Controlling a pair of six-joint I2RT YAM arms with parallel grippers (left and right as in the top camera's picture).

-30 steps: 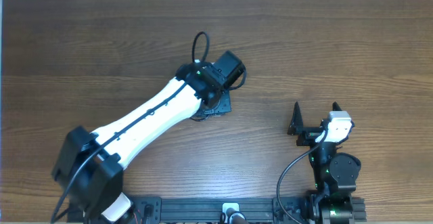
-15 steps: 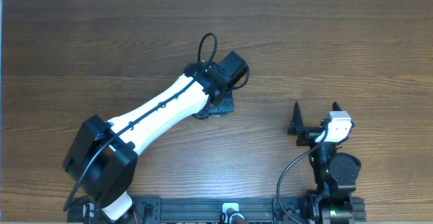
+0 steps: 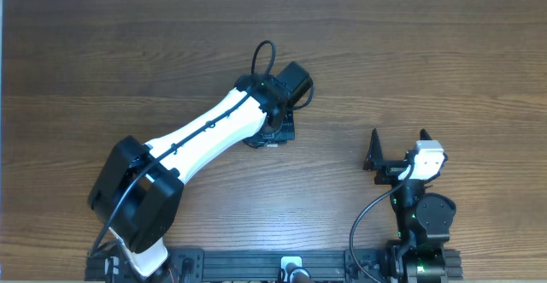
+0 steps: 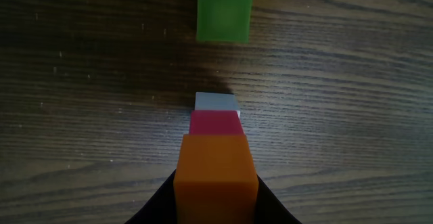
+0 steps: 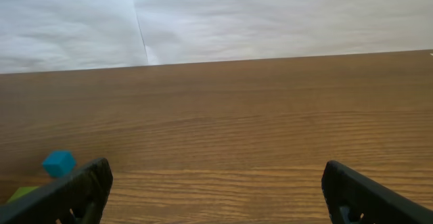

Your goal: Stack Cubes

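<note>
We see an orange cube (image 4: pixel 215 176), a red cube (image 4: pixel 215 123), a grey cube (image 4: pixel 217 101), a green cube (image 4: pixel 224 11) and a blue cube (image 5: pixel 59 163); the table (image 4: pixel 352 116) is dark brown with fine wood grain.

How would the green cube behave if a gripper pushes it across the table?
The green cube lies flat on one face, so it would likely slide, not roll. Its straight edges suggest it is stiff. The smooth table probably resists little.

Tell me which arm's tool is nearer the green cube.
Left. The left tool, gripping the orange cube, is close to the green cube. The right tool is open, far off by its own base.
</note>
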